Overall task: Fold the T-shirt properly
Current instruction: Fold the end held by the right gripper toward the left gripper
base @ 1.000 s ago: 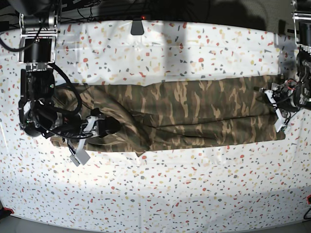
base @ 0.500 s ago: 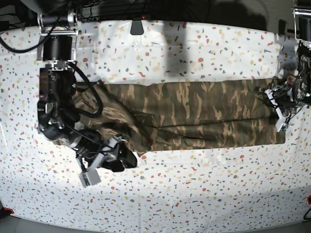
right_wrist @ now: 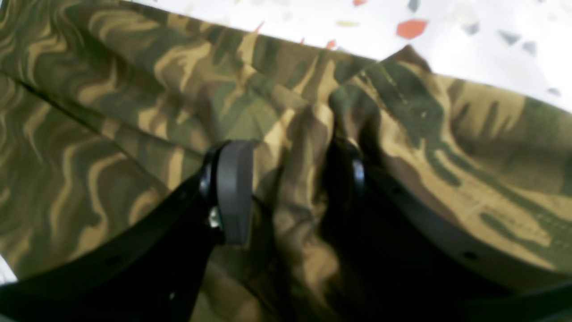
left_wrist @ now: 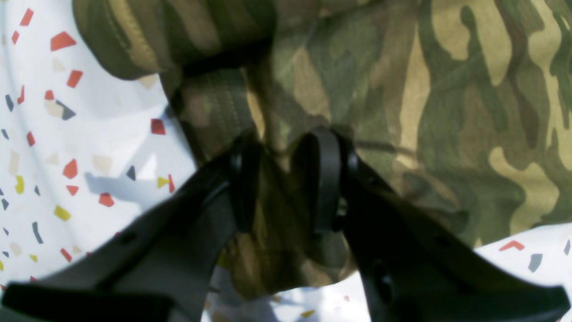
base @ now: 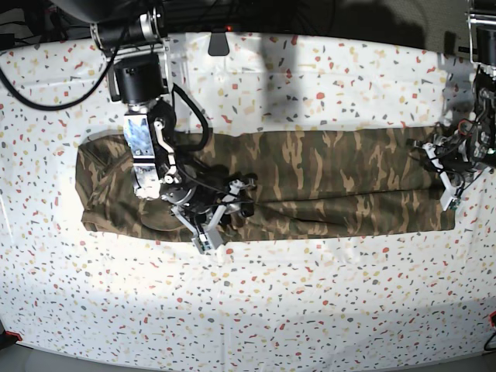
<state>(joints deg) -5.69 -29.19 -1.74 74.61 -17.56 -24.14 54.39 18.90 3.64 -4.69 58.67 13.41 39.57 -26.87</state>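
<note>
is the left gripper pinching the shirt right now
No, in the left wrist view the left gripper is part open over the T-shirt, with nothing clamped inside it.

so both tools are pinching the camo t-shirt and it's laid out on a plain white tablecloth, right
Not quite. The left tool and right tool are both part open over the T-shirt, not pinching it, and the tablecloth is not plain: the base view shows white cloth speckled with red, grey and yellow flecks.

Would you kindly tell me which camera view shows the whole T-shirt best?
The base view: the T-shirt lies there as one long folded band, edge to edge. Each wrist view shows only a close patch of camouflage cloth and some speckled tablecloth, with that arm's fingers part open.
</note>
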